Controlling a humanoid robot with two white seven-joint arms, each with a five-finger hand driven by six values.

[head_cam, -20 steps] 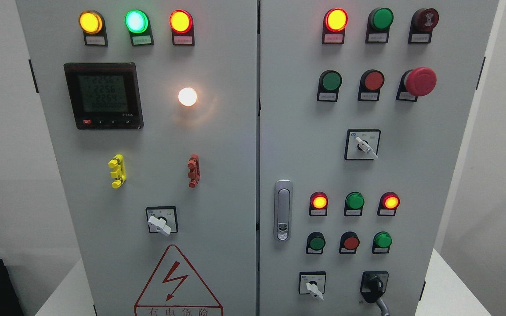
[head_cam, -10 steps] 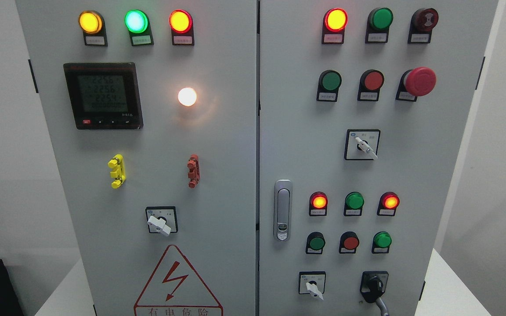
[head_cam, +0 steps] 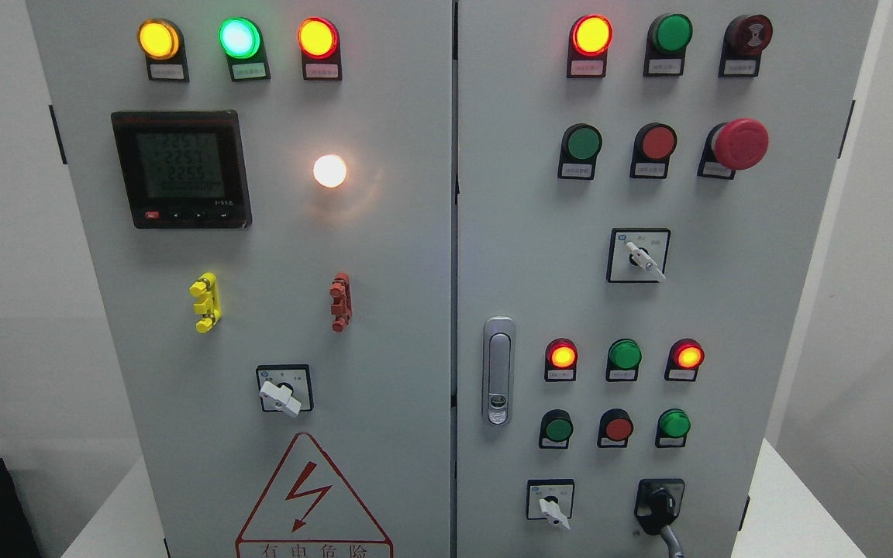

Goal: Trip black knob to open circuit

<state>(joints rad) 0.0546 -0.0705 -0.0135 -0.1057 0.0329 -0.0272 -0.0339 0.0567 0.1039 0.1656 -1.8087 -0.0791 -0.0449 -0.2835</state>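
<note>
Head view: black knob at lower right of the frame, on the cabinet's right door, untouched. Neither robot hand in view; grip unknown. Nothing moved since earlier frames; tripping not begun.

The black knob is seen low on the right door of the grey box. Its handle is pointed down and a bit right.
</note>
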